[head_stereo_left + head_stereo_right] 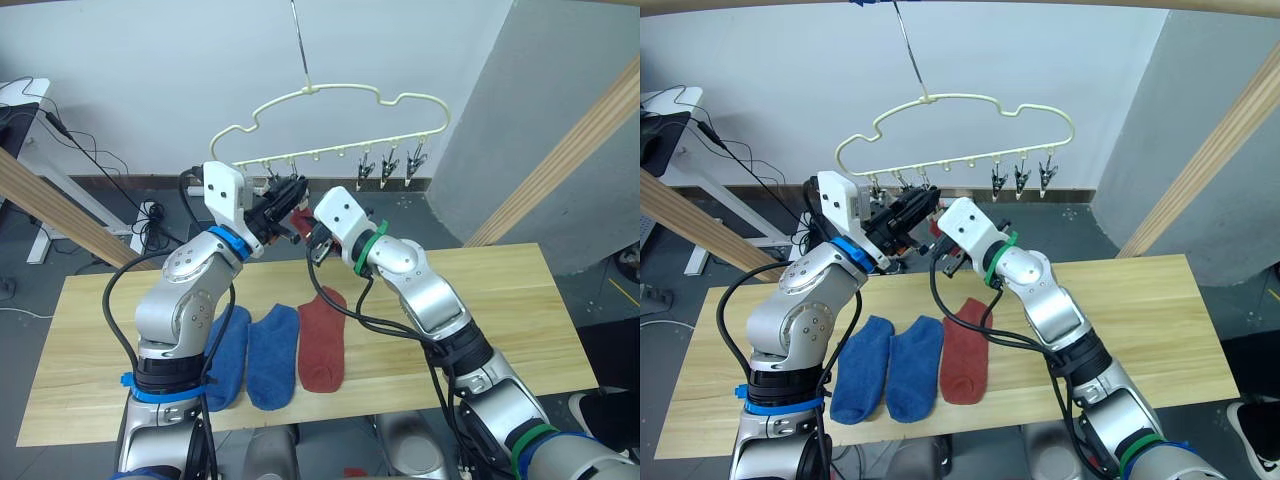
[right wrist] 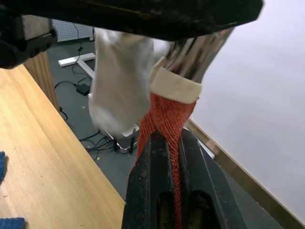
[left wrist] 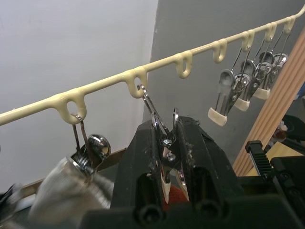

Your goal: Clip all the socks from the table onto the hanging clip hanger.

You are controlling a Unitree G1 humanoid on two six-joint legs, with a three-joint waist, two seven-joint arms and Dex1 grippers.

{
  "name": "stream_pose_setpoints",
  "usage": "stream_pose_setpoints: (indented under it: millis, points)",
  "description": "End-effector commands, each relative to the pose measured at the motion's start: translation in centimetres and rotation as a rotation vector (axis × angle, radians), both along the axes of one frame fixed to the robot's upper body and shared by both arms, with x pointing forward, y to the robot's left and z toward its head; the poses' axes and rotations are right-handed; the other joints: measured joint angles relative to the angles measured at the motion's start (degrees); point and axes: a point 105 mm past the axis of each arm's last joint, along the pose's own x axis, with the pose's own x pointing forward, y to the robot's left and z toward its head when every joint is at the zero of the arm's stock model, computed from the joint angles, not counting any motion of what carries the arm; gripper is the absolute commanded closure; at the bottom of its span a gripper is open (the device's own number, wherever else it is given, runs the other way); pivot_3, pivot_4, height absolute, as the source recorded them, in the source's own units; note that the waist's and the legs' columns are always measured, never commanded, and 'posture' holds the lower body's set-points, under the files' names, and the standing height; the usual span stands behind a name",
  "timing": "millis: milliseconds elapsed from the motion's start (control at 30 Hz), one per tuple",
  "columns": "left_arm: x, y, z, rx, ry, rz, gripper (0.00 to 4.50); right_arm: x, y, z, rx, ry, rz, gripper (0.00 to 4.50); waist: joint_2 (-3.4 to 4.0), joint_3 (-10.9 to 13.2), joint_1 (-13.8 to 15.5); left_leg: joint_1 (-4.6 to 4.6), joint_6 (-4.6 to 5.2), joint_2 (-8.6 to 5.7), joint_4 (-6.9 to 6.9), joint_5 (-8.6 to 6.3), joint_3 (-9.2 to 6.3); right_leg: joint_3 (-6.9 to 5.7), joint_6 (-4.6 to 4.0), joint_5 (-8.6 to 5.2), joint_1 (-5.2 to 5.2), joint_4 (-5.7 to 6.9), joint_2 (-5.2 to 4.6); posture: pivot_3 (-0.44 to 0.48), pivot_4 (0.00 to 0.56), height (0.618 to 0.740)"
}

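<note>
Right wrist view has the clearest look at it: the right end effector [image 2: 174, 143] has its two black fingers pinched on a rust red sock [image 2: 167, 117], the ribbed knit bunched into a narrow strip between them. The top edge of that sock sits right at the cream-tipped mouth of a metal clip [image 2: 178, 83]; can't really tell if the clip has bitten it. Just beside it hangs a light grey sock [image 2: 121, 86], soft and blurry.

Left wrist view shows the left end effector [image 3: 167, 157] squeezing the handles of that same kind of clip [image 3: 164, 143] between its black fingers, so it's pressed onto the clip, with a bit of red fabric visible below. The clip dangles from a loop on the bottom bar of the clip hanger [image 3: 181, 59], a pale yellow thin wire thing with little round eyelets. The next eyelet over holds a clip [image 3: 88, 152] gripping the grey sock. Farther along, three shiny clips [image 3: 238, 93] hang empty.

From the head camera, both end effectors meet just under the hanger's [image 1: 330, 95] lower bar, towards its left end, above the back edge of the worktop [image 1: 500, 320]. The hanger has a wavy cloud-like outline and a thin metal hook [image 1: 298, 40]. Down on the light wood planks lie two blue socks [image 1: 250, 355] side by side, touching, and one more rust red sock [image 1: 322, 340] just beside them on the right, all flat and fuzzy-looking.
</note>
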Motion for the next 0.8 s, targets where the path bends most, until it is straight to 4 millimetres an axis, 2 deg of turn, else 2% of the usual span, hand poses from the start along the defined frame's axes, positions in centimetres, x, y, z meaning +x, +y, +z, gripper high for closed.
stream_pose_setpoints:
  millis: [33, 233, 500, 567, 600, 800]
  points:
    - [-0.5, 0.1, 1.2, -0.006, -0.051, 0.000, 4.25, -0.5, 0.2, 1.8, 0.049, -0.051, 0.016, 4.50, 0.00, 0.0, 0.0, 0.00, 0.00, 0.00, 0.00, 0.00, 0.00, 0.00, 0.00, 0.00, 0.00, 0.00, 0.00, -0.289, 0.306, 0.740]
    - [-0.4, 0.1, 0.8, -0.002, -0.042, 0.004, 4.25, -1.2, 0.9, 3.6, 0.122, -0.069, 0.043, 4.50, 0.00, 0.0, 0.0, 0.00, 0.00, 0.00, -0.01, 0.00, 0.00, 0.00, 0.00, 0.00, 0.00, 0.00, 0.00, -0.290, 0.306, 0.740]
    - [-0.4, 0.3, 0.4, -0.015, -0.020, 0.010, 4.25, -1.2, 1.2, 4.3, 0.150, -0.069, 0.055, 4.50, 0.00, 0.0, 0.0, 0.00, 0.00, 0.00, -0.01, 0.00, 0.00, 0.00, 0.00, 0.00, 0.00, 0.00, 0.00, -0.286, 0.305, 0.740]
    - [-0.4, 0.5, 0.2, -0.024, -0.010, 0.010, 3.50, -1.3, 1.3, 4.3, 0.155, -0.066, 0.058, 4.50, 0.00, 0.0, 0.0, 0.00, 0.00, 0.00, -0.01, 0.00, 0.00, 0.00, 0.00, 0.00, -0.01, 0.00, 0.00, -0.284, 0.306, 0.740]
    - [-0.5, 0.5, 0.1, -0.027, -0.007, 0.009, 3.31, -1.3, 1.3, 4.3, 0.156, -0.066, 0.059, 4.50, 0.00, 0.0, 0.0, 0.00, 0.00, 0.00, -0.01, 0.00, 0.00, 0.00, 0.00, 0.00, -0.01, 0.00, 0.00, -0.284, 0.306, 0.740]
    - [-0.5, 0.9, -0.2, -0.007, -0.001, 0.021, 1.46, -1.3, 1.3, 4.1, 0.160, -0.054, 0.062, 4.50, 0.00, 0.0, 0.0, 0.00, 0.00, 0.01, -0.01, 0.00, 0.00, 0.00, 0.00, 0.00, -0.01, 0.00, 0.00, -0.283, 0.305, 0.740]
